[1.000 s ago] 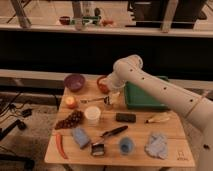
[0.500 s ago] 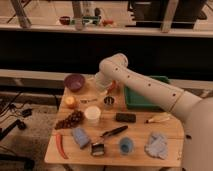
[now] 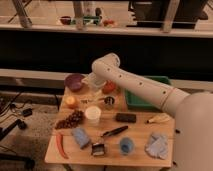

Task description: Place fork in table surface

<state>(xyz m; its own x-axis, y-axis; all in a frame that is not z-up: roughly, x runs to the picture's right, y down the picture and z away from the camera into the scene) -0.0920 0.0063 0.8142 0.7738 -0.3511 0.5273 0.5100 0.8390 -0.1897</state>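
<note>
The gripper [image 3: 93,83] hangs over the table's [image 3: 142,142] eleven o'clock, with the fork [image 3: 92,101] at its six. It is open and empty.

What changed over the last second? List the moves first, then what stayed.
The arm swung toward the purple bowl, carrying the gripper along over the back of the table, just behind the fork. No grasp or release is visible. The fork, metal cup and white cup stayed put.

Your gripper [image 3: 94,85] over the far part of the table surface [image 3: 137,131], beside the purple bowl [image 3: 74,81], fork [image 3: 91,100] just in front of it, between orange fruit [image 3: 71,101] and metal cup [image 3: 109,101]
</note>
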